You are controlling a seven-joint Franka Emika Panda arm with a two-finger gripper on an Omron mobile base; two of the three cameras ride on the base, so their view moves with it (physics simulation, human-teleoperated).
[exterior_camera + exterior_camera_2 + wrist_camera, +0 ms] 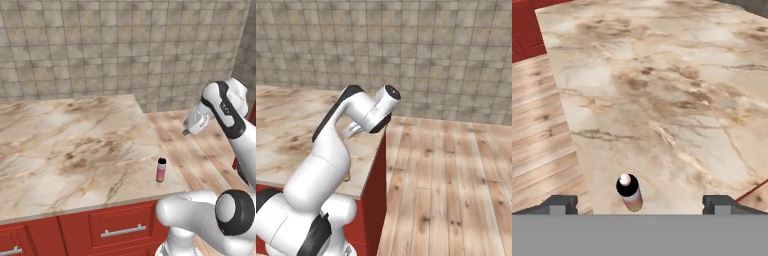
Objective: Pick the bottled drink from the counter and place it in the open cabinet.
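Closest to my hand camera stood the small slim bottled drink (629, 192) with its black cap and pinkish body, upright on the beige-brown veined marble counter (662, 90), near that slab's front right corner and close to both edges there. My gripper (639, 204) hovered above it with the jaws spread as wide as they go and nothing between them; its two dark fingertips (559, 204) framed the bottle loosely, nearer one tip than the other. I judged that offset the main risk: coming down off-centre, one finger could clip the cap and topple the light bottle, which might roll off the nearby edge onto the wooden plank floor (200, 145). A grip only on the narrow neck might also slip. No container showed from where I stood, so I could say nothing about the cabinet's contents.
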